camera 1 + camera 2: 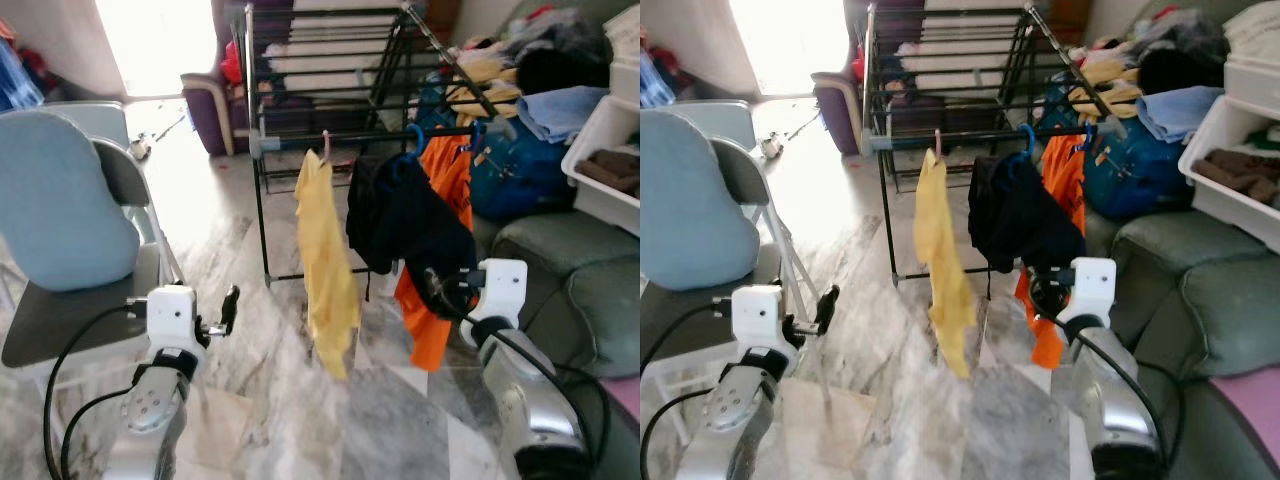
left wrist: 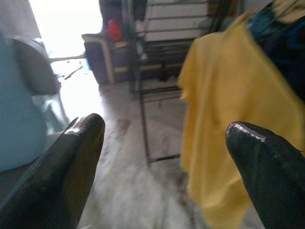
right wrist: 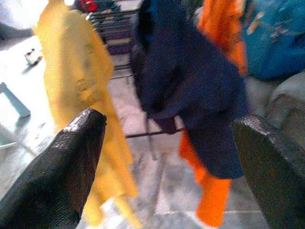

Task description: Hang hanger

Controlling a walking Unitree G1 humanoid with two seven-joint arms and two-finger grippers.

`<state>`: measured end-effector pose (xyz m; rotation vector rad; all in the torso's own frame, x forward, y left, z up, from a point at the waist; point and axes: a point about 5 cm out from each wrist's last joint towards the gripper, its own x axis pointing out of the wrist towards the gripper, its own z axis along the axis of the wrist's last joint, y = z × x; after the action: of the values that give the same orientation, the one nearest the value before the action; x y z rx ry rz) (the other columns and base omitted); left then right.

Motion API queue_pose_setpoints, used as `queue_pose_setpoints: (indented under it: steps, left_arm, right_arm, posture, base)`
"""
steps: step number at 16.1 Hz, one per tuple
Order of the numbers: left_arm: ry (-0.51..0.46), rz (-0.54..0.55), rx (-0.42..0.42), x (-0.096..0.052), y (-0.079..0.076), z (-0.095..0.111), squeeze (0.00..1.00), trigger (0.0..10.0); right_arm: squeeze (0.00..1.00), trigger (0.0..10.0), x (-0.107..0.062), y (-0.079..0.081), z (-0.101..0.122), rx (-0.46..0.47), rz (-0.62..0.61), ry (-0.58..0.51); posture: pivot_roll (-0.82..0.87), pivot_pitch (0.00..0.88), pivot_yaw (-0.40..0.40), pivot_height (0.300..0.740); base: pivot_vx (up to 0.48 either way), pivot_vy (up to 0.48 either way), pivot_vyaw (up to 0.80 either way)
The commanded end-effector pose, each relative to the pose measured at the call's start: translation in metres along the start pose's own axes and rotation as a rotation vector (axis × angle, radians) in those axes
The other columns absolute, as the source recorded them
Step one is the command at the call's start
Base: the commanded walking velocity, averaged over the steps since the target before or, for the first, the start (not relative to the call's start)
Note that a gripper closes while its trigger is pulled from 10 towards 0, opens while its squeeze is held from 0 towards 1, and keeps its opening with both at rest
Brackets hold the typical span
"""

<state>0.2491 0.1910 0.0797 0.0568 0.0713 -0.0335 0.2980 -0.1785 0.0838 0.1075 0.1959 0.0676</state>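
Both of our grippers sit low before us with fingers spread and nothing between them: the left gripper [image 2: 162,167] is raised beside the grey folding chair with its pale blue cushion [image 1: 60,205], the right gripper [image 3: 167,167] points at the dark navy garment [image 1: 405,215]. That garment hangs from a blue plastic hanger [image 1: 415,140] already hooked over the front rail of the black metal drying rack [image 1: 330,60], between a yellow shirt [image 1: 325,250] and an orange one [image 1: 440,260]. We judge the hanging done; the risk is our right fingers snagging the loose cloth while withdrawing and dragging the hanger off the rail.
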Motion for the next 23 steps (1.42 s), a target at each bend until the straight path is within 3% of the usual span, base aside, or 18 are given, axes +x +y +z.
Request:
queue_pose_setpoints:
  steps: [1,5,8,13,17,23]
  left_arm:
    - [0.002,0.000,0.007,0.001,0.001,0.001,0.00,10.0]
    - [-0.009,0.002,0.030,0.004,0.000,0.006,0.00,10.0]
    - [-0.028,0.028,0.079,0.007,0.002,0.011,0.00,10.0]
    - [-0.063,0.044,0.150,0.010,0.008,0.020,0.00,10.0]
    - [-0.063,0.087,0.162,0.014,0.013,0.019,0.00,10.0]
    - [-0.045,0.080,0.169,0.019,0.010,0.016,0.00,10.0]
  right_arm:
    - [0.00,10.0,0.002,0.002,0.005,-0.005,0.013,-0.017]
    - [0.00,10.0,0.003,0.004,0.006,0.002,0.018,-0.027]
    - [0.00,10.0,0.003,0.003,0.005,-0.095,-0.013,-0.021]
    - [0.00,10.0,0.008,0.009,0.009,-0.089,-0.014,-0.047]
    - [0.00,10.0,0.013,0.008,0.007,-0.190,-0.047,-0.008]
    - [0.00,10.0,0.015,0.010,0.011,-0.118,-0.035,-0.041]
  posture:
    - [-0.06,0.000,0.027,0.740]
    - [-0.06,0.000,0.034,0.740]
    - [-0.06,0.000,0.042,0.740]
    - [-0.05,0.000,0.049,0.740]
    - [-0.06,0.000,0.048,0.740]
    - [-0.08,0.000,0.059,0.740]
  base:
    - [0.000,0.386,0.00]
    - [0.000,0.276,0.00]
    - [0.000,0.000,0.00]
    - [0.000,0.000,0.00]
    - [0.000,0.000,0.00]
    - [0.000,0.000,0.00]
